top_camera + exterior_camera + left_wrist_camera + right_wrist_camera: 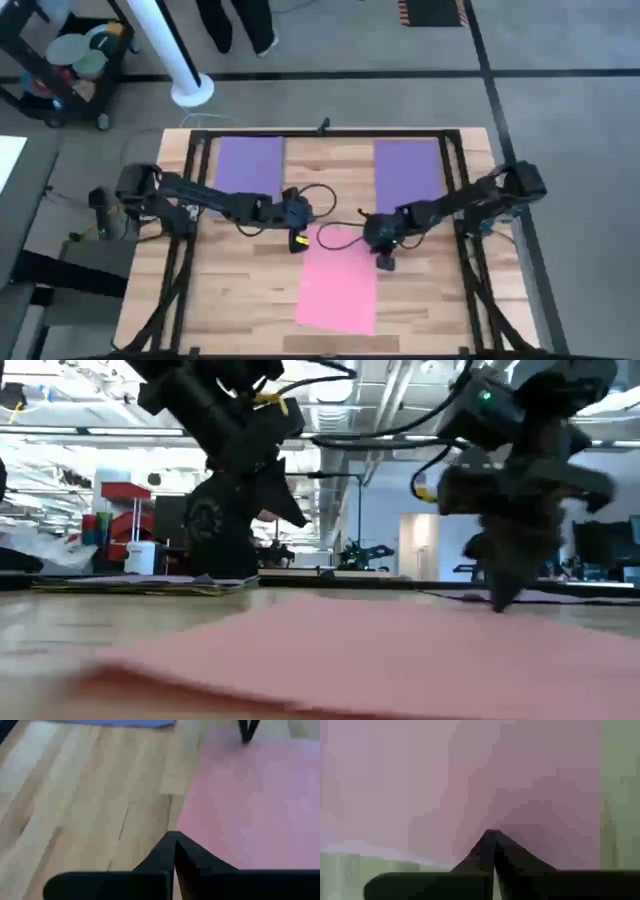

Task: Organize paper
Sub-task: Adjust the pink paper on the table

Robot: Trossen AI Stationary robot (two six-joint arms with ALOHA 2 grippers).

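A pink sheet (338, 280) lies flat on the table's middle, toward the near edge. It also fills the foreground of the low view as the pink sheet (380, 650). Two purple sheets lie flat at the far side, one on the left (249, 163) and one on the right (407, 170). My left gripper (298, 241) is shut and stands at the pink sheet's far-left corner. My right gripper (385, 262) is shut, over the sheet's right edge near its far end. No other coloured sheets show in the high view. My left gripper (174, 839) points down with its shut tips at the pink sheet's left edge (182, 817), near the far-left corner; it does not touch the paper. My right gripper (493, 835) presses its shut fingertips (497, 600) from above on the pink sheet's face (485, 810), close to the right edge; the sheet lies flat on the table.
A black frame (320, 134) runs along the table's far edge and down both sides. Cables (330, 232) trail over the table between the two grippers. Bare wood (240, 290) lies left of the pink sheet and bare wood (420, 290) right of it.
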